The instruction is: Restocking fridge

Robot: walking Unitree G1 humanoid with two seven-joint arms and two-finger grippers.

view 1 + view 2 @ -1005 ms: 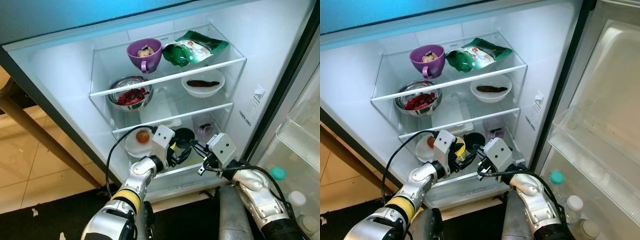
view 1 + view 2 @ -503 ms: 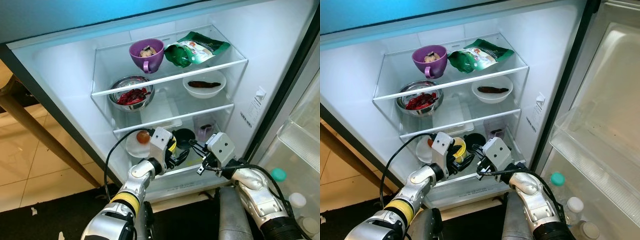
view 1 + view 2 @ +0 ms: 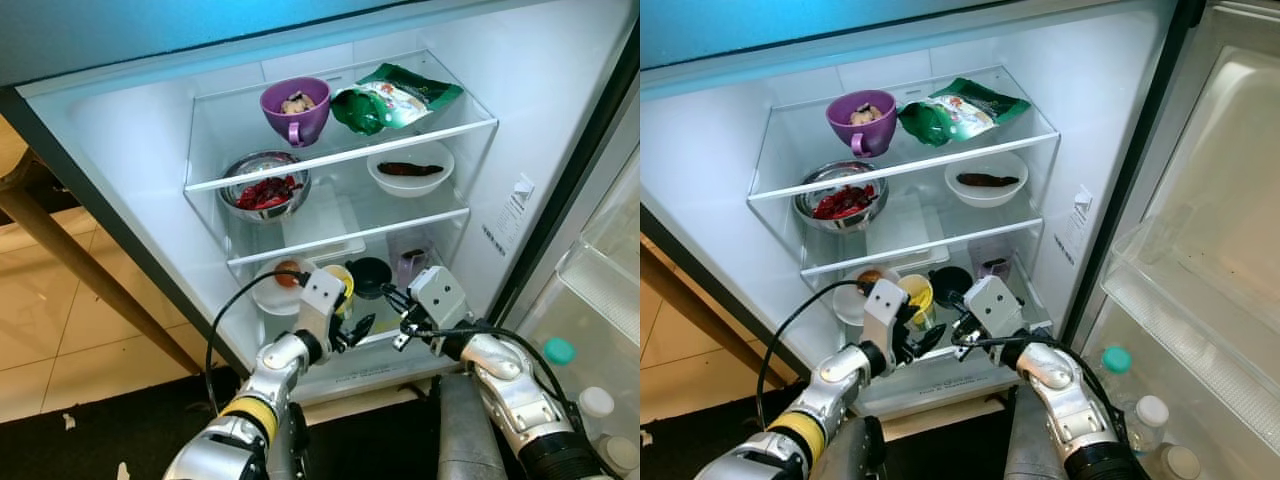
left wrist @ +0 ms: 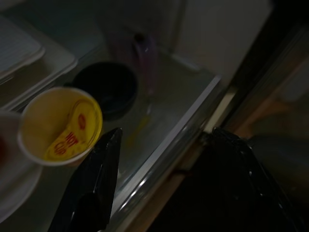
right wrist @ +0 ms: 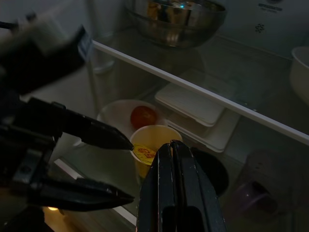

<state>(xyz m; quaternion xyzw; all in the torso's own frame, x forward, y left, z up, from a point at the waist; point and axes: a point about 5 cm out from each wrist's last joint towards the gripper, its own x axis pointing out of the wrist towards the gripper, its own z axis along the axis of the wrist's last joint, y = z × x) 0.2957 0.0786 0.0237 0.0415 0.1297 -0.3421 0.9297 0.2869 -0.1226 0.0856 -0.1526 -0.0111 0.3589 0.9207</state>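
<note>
The left gripper [image 3: 358, 328] hangs wide open just short of the paper cup [image 3: 339, 280] on the lowest shelf [image 3: 1025, 300], evidently freshly released, while the right gripper [image 3: 392, 300], fingers pressed together, waits beside.

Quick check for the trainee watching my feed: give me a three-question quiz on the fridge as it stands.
1. True or false: the left gripper is shut on the yellow cup.
2. What shares the top shelf with the purple mug? A) a green bag B) a steel bowl C) a black bowl
3. Fill in: the right gripper, reaching toward the bottom shelf, has its fingers ____.

Key:
1. False. The left gripper is open, and the cup stands free on the bottom shelf.
2. A
3. shut
</note>
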